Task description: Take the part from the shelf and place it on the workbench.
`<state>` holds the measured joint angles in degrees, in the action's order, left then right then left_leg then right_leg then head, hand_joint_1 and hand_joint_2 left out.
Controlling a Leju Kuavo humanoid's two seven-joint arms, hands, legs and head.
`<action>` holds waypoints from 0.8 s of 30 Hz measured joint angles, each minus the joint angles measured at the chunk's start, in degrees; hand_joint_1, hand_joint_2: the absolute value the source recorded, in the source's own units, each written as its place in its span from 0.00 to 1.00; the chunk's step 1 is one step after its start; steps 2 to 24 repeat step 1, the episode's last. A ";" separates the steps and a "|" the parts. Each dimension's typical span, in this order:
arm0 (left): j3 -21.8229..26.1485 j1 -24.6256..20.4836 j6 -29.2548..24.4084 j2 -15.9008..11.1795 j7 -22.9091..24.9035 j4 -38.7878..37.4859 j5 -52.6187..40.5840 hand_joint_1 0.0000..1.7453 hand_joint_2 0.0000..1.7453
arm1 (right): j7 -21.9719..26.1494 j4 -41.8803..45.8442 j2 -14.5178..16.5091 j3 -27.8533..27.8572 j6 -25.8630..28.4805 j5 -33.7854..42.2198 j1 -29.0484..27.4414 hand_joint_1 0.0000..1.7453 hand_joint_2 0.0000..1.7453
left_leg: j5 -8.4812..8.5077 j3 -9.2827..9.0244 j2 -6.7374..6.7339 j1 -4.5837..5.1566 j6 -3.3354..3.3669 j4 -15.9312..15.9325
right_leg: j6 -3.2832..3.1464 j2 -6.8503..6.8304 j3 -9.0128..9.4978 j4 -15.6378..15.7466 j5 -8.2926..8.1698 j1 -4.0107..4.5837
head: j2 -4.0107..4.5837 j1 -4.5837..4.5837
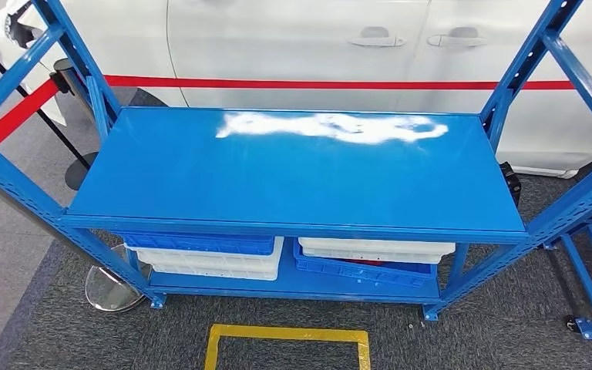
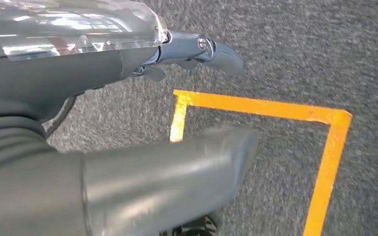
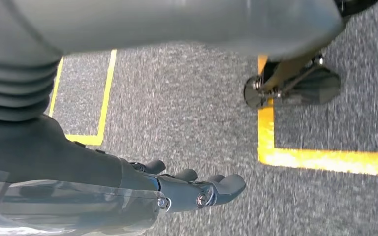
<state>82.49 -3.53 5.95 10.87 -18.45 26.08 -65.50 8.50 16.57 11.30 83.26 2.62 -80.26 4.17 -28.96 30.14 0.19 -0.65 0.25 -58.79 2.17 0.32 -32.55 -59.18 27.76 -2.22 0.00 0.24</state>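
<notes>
standing in front of the robot is a blue metal shelf (image 1: 297, 166); its broad top board is bare apart from a white glare patch along the far edge; on the lower level sit stacked blue and white bins (image 1: 204, 254) on the left side and another blue and white bin pair (image 1: 374, 258) on the right side, the blue one there tilted; something red shows in the gap between that pair, too little of it to tell what it is, so which item is the part cannot be told from these views; behind the shelf stands a white car (image 1: 301, 46) with a red barrier belt (image 1: 277, 82) stretched across it, and a chrome post base (image 1: 112, 289) rests on the floor by the shelf's left leg; a yellow tape outline (image 1: 287, 343) marks the grey carpet just before the shelf; the left hand (image 2: 128, 147) hangs over the carpet near a yellow tape corner, fingers extended and apart, holding nothing; the right hand (image 3: 142, 162) likewise hangs above the carpet, fingers stretched out, holding nothing.
</notes>
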 joint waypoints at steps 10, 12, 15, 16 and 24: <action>0.00 -0.02 -0.14 0.00 0.12 0.01 -0.01 0.00 1.00 | 0.00 0.00 0.00 0.00 -0.02 0.01 0.01 0.00 0.67 | 0.00 -0.01 0.00 0.00 -0.03 0.03 | -0.02 0.00 0.00 0.00 0.01 0.00 | 0.00 0.01; 0.00 -0.02 -0.14 0.00 0.12 0.01 -0.01 0.00 1.00 | 0.00 0.00 0.00 0.00 -0.02 0.01 0.01 0.00 0.67 | 0.00 -0.01 0.00 0.00 -0.03 0.03 | -0.02 0.00 0.00 0.00 0.01 0.00 | 0.00 0.01; 0.00 -0.02 -0.14 0.00 0.12 0.01 -0.01 0.00 1.00 | 0.00 0.00 0.00 0.00 -0.02 0.01 0.01 0.00 0.67 | 0.00 -0.01 0.00 0.00 -0.03 0.03 | -0.02 0.00 0.00 0.00 0.01 0.00 | 0.00 0.01; 0.00 -0.02 -0.14 0.00 0.12 0.01 -0.01 0.00 1.00 | 0.00 0.00 0.00 0.00 -0.02 0.01 0.01 0.00 0.67 | 0.00 -0.01 0.00 0.00 -0.03 0.03 | -0.02 0.00 0.00 0.00 0.01 0.00 | 0.00 0.01; 0.00 -0.02 -0.14 0.00 0.12 0.01 -0.01 0.00 1.00 | 0.00 0.00 0.00 0.00 -0.02 0.01 0.01 0.00 0.67 | 0.00 -0.01 0.00 0.00 -0.03 0.03 | -0.02 0.00 0.00 0.00 0.01 0.00 | 0.00 0.01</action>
